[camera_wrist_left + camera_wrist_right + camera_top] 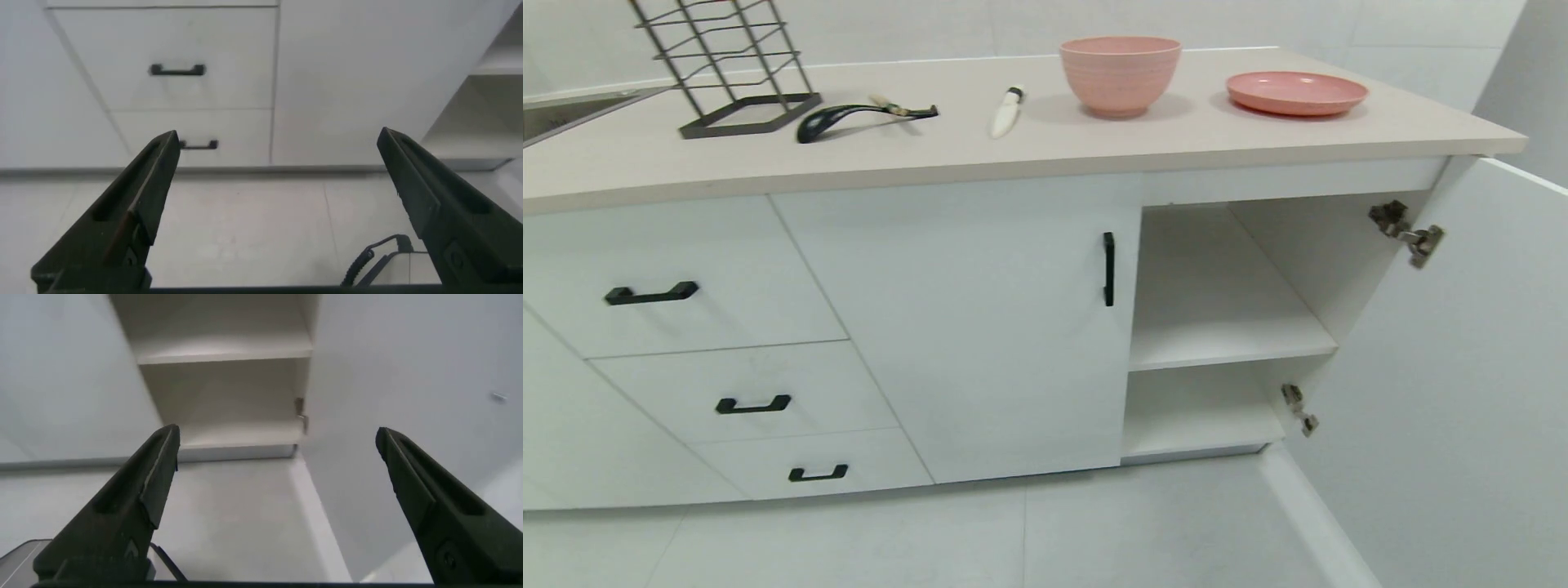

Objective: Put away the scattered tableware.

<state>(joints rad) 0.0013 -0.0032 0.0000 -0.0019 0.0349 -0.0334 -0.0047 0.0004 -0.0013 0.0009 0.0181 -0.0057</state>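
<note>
Left pincer (pixel 278 137) and right pincer (pixel 276 433) both gape wide, empty. Pink bowl (pixel 1120 73) on table (pixel 1013 155), well above them; likely light, stiff, slick, so grip rim.

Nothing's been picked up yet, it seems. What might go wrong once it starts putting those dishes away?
The cupboard door stands wide open on the right, so an arm carrying something to the shelf could knock it. The plate lies flat near the counter's right end; a clumsy grab might shove it toward the edge. The bowl is round and wide, so it may slip when gripped.
</note>
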